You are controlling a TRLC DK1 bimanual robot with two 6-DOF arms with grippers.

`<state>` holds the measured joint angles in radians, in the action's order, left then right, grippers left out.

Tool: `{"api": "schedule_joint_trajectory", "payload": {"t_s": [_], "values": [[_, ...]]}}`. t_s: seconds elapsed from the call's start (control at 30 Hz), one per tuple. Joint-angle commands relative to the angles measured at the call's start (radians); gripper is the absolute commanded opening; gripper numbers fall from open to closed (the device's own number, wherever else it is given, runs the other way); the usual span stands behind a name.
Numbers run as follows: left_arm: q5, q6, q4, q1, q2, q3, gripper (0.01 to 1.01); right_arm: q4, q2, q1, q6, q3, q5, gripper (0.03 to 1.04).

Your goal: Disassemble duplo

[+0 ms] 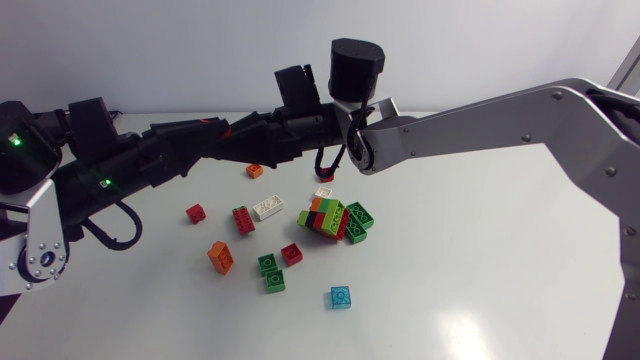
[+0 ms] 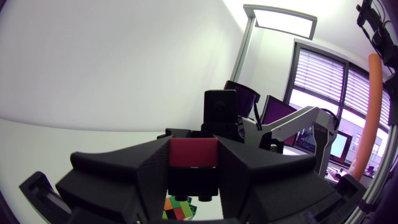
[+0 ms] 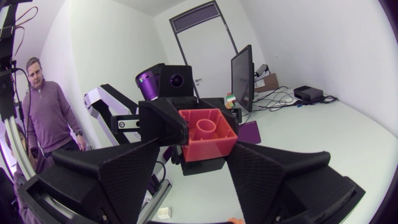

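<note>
My left gripper is shut on a small red brick, held in the air above the table's middle. In the right wrist view the same red brick shows its hollow underside between the spread fingers of my right gripper, which stands open around it. In the head view the two grippers meet tip to tip, left gripper against right gripper. Below them on the table lies the duplo stack of green, orange, red and black bricks. A corner of the stack shows under my left gripper.
Loose bricks lie on the white table: two red ones, a white one, orange ones, two green ones, a red one and a blue one.
</note>
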<state>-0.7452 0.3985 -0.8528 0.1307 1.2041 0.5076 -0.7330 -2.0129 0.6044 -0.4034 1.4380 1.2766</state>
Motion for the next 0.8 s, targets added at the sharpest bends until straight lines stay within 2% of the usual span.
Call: {"api": "schedule_joint_trajectory", "payload": {"t_s": [0.0, 0.1, 0.5, 0.77], "values": [[-0.006, 0.028, -0.008, -0.006, -0.006, 0.002, 0.025, -0.014, -0.004, 0.009, 0.012, -0.007, 0.001, 0.74], [-0.006, 0.028, -0.008, -0.009, -0.009, 0.002, 0.025, -0.013, 0.000, 0.011, 0.012, -0.008, 0.003, 0.84], [-0.006, 0.025, -0.011, -0.020, -0.011, 0.002, 0.025, -0.013, 0.019, 0.009, 0.012, -0.019, 0.012, 0.90], [-0.006, 0.025, -0.011, -0.031, -0.031, -0.003, 0.025, -0.011, -0.006, 0.011, 0.012, -0.014, 0.001, 0.90]]}}
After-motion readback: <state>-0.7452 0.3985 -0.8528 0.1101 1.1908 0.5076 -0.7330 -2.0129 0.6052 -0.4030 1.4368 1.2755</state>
